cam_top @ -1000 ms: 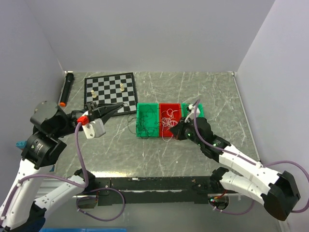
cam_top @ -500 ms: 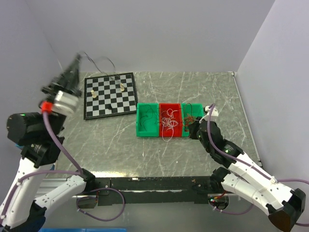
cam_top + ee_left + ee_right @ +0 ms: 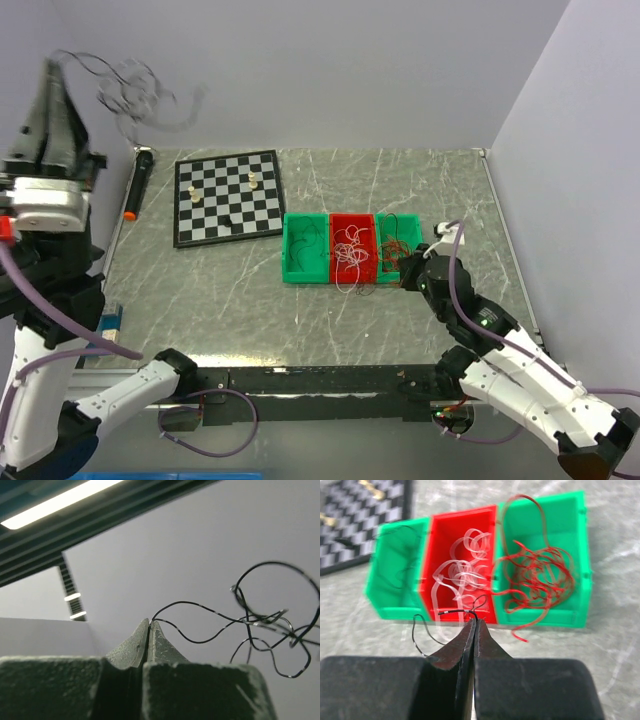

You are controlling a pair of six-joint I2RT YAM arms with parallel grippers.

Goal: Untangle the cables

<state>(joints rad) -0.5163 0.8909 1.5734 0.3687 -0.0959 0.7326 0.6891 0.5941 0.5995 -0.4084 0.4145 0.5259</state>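
From above, the left claw (image 3: pixel 55 68) is now hoisted high at the far left, well clear of the tabletop (image 3: pixel 420 190). A second ago it hung lower but still well up, in view between the chessboard (image 3: pixel 228 195) and the bins. A dark wire (image 3: pixel 135 92) whips in blurred loops from its tip, fully in the air. The right claw (image 3: pixel 400 272) has backed off from over the red bin (image 3: pixel 351 222) to the near edge of the right green bin (image 3: pixel 410 222).

In the left wrist view the left claw is pressed together, pinching the dark wire (image 3: pixel 200 607), whose free loops hang against the bare wall with nothing else caught in them. That strand looks freed from the rest.

In the right wrist view the right claw (image 3: pixel 474 622) is also pressed together and appears to nip a short dark strand (image 3: pixel 451 612) at the front lip of the red bin. The other cables lie apart: white wires (image 3: pixel 460 575) in the red bin, red wires (image 3: pixel 535 580) in the right green bin, and a thin dark one in the left green bin (image 3: pixel 380 600). The sorting seems well along.
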